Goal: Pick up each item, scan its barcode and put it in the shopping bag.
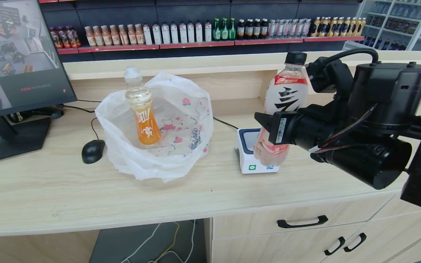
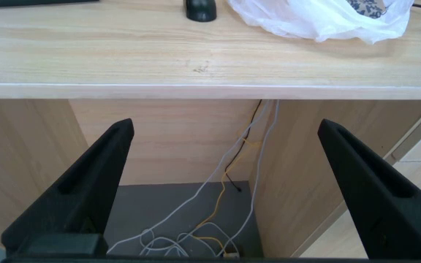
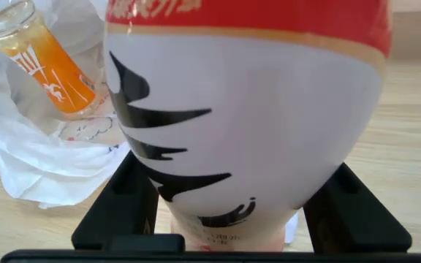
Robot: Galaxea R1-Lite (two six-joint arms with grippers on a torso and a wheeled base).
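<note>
right gripper over the barcode scanner, fingers pinching a near-upright drink bottle, left gripper in front of the desk edge, fingers spread, shopping bag beside the scanner

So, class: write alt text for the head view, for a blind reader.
The right gripper holds a pink black-capped drink bottle over a barcode scanner on a wooden counter. Left of it, an orange drink bottle stands in an open white shopping bag.

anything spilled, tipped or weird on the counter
Nothing stands out. The orange drink bottle stands in the white plastic shopping bag; the right gripper holds the pink-and-white plastic bottle tilted over the white scanner. No spills.
</note>
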